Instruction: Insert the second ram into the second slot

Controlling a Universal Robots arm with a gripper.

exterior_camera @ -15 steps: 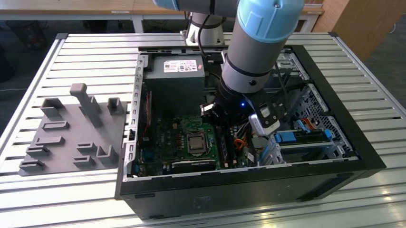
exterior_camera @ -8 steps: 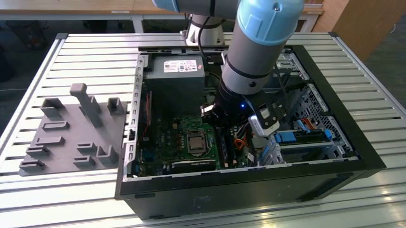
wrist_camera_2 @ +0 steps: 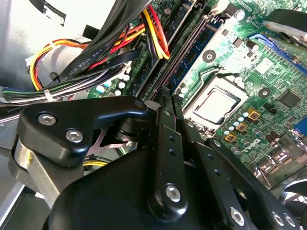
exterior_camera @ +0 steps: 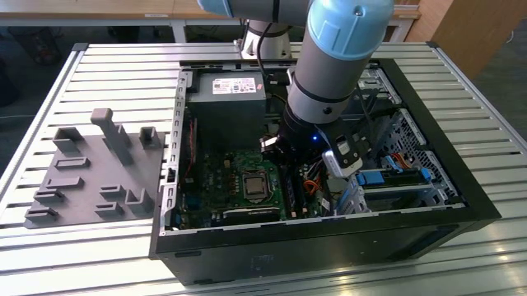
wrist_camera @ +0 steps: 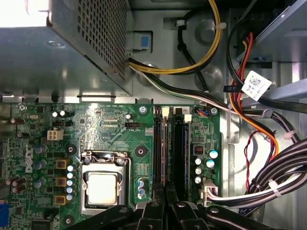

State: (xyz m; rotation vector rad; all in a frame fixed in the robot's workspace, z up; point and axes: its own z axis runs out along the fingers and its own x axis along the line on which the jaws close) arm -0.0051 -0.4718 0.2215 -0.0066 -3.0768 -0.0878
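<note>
My gripper [wrist_camera: 165, 192] is low inside the open computer case [exterior_camera: 329, 240], above the motherboard's memory slots. Its fingers [wrist_camera_2: 163, 139] are shut on nothing, over a thin dark stick, the second ram [wrist_camera: 163, 148], seen edge-on. The stick runs along the slot nearer the processor socket [wrist_camera: 102, 187], and its far end reaches the white latch [wrist_camera: 165, 112]. In the second wrist view the second ram [wrist_camera_2: 184, 52] runs straight out from the fingertips along that slot. A neighbouring dark slot [wrist_camera: 180, 148] lies beside it; I cannot tell what it holds. The gripper shows below the arm's wrist [exterior_camera: 309, 132] in the exterior view.
The power supply [exterior_camera: 226, 98] fills the case's far end. Cable bundles [wrist_camera: 268, 182] crowd the side of the slots away from the socket. Drive bays with light-blue clips [exterior_camera: 395, 179] sit at the exterior view's right. A grey fixture [exterior_camera: 91, 166] stands on the slatted table outside the case.
</note>
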